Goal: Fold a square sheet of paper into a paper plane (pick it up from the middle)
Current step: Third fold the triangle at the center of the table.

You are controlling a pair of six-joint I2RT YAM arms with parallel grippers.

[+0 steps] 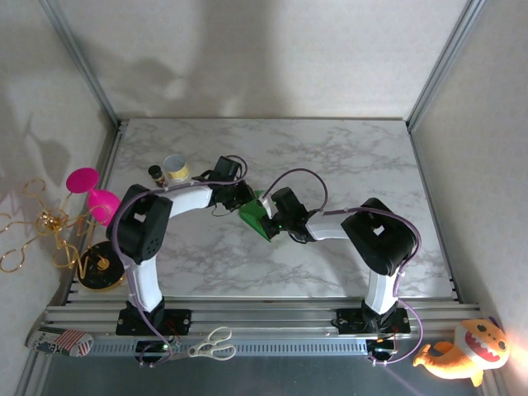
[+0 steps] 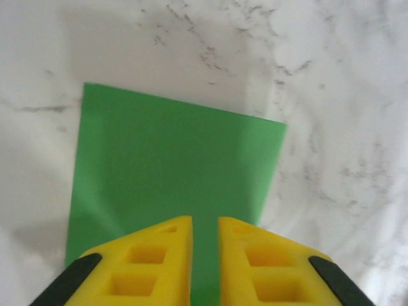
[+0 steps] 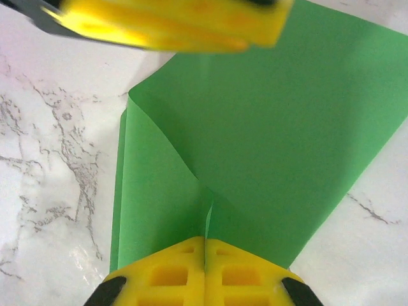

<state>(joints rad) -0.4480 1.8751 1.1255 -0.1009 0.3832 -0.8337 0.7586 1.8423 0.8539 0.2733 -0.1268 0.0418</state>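
Nearest me, the right hand [image 3: 205, 245] is clenched on a raised ridge of the paper [image 3: 274, 127], which sits mid-surface [image 1: 330, 157] between the arms. Just beyond, the left hand [image 2: 204, 224] hovers over the paper, fingers slightly parted, released. I'd judge only a first crease is begun, with most folding left.

left arm [image 1: 147, 231] and right arm [image 1: 378, 235] both bent inward, wrists nearly meeting between them; left gripper [image 2: 204, 224], yellow fingers parted by a narrow gap; right gripper [image 3: 204, 245], fingers pressed together, pinching a fold of green paper [image 3: 268, 146]
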